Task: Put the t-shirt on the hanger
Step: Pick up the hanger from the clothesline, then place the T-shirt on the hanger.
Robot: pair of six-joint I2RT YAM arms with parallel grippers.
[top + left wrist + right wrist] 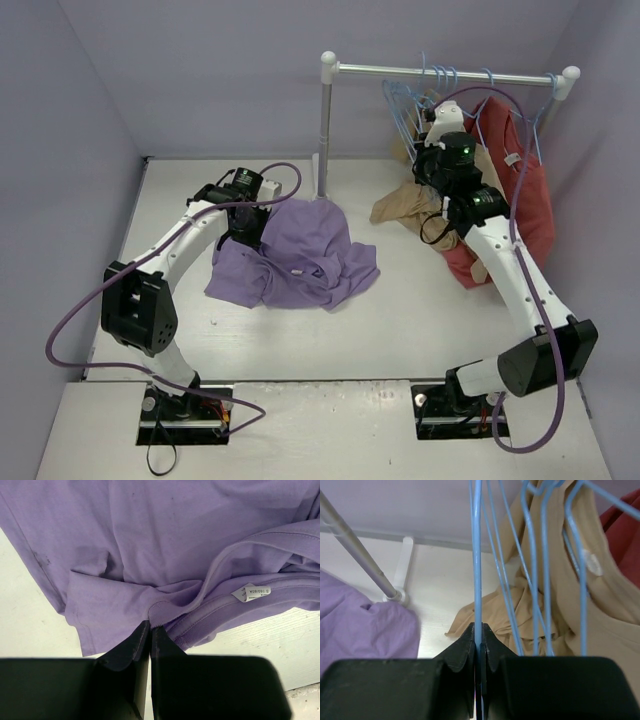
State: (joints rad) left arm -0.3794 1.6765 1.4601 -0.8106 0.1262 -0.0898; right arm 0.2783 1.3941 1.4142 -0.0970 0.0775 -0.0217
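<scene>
T-shirt (300, 255) pinched at the neckline, hanger clamped: where this could slip

My left hand (151, 626) is closed almost flat on a small fold of cloth right beside the ribbed collar. That bite looks thin to me; if I lift fast, the weight of the heaped garment could pull the fold out of the jaws. The neck opening is also collapsed on itself, so I judge a hanger arm could snag the outside of the cloth instead of entering the collar.

My right hand (479, 629) is shut on one wire of the hanger (477, 555), up at the rail (450, 72) near the far right corner of the tabletop (420, 330). The wire is narrow and smooth, so it may swivel in the grip. Other blue hangers (540, 580) crowd just beside it, and the tan shirt (600, 625) hangs among them; pulling away carelessly could hook a neighbour or drag that shirt down. The red shirt (525, 190) hangs further right.

The t-shirt lies crumpled around the middle of the tabletop, toward the far edge, by the rack's post (325, 130). It is soft lavender, folded over itself, with a white size label (250, 592) at the collar and faint dark specks on the cloth
</scene>
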